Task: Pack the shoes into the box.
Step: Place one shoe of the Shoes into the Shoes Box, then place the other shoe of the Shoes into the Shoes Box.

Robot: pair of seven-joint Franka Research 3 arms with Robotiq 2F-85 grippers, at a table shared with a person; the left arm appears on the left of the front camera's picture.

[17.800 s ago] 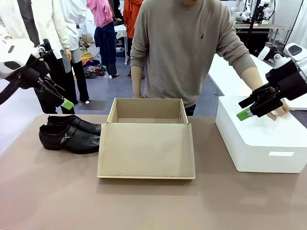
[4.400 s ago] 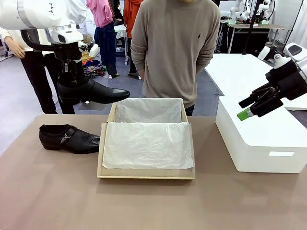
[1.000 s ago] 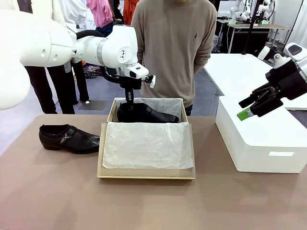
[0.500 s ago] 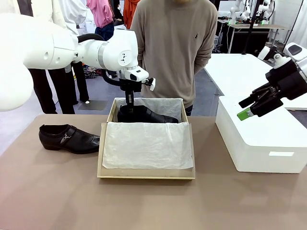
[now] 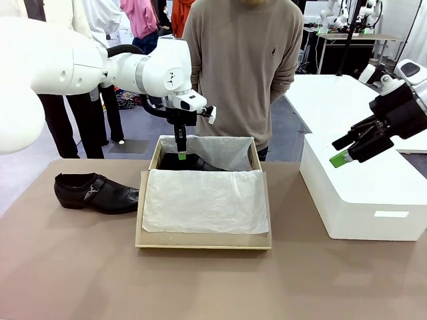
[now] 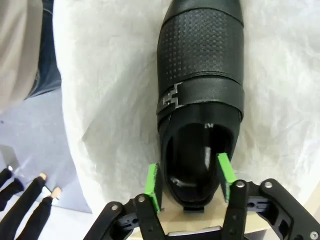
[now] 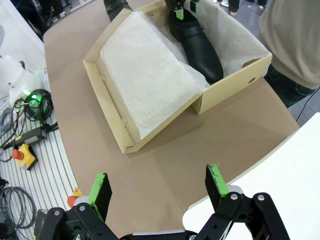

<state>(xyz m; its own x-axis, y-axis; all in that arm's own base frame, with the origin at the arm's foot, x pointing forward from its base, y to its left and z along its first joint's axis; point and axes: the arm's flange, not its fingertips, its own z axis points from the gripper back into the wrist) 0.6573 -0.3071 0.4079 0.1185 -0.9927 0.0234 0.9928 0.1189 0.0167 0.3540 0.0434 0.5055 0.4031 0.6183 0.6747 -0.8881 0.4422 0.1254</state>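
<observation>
Cardboard box (image 5: 256, 155) sits mid-frame in the front view. Its flap lid is folded down toward the camera, and white tissue paper (image 5: 203, 200) lines both halves. One shoe (image 6: 202, 65) lies flat on the tissue in the far compartment, with its buckle strap across the top and its toe toward the upper edge of the left wrist view. The second shoe (image 5: 97, 192) stands on the table (image 5: 213, 287) just left of the lid.

From the front, crumpled tissue hides most of the boxed shoe and only a dark sliver shows. In the right wrist view the top edge cuts off the second shoe.

The left arm reaches in from the upper left with its wrist bent straight down, so the left gripper (image 5: 181, 152) points into the box over the shoe's heel. Its pads stand partly apart astride the heel opening and clamp nothing; whether either one touches the leather is unclear. The right gripper (image 5: 347, 155) hangs above the white box (image 5: 360, 200) at the right, spread wide and empty.
</observation>
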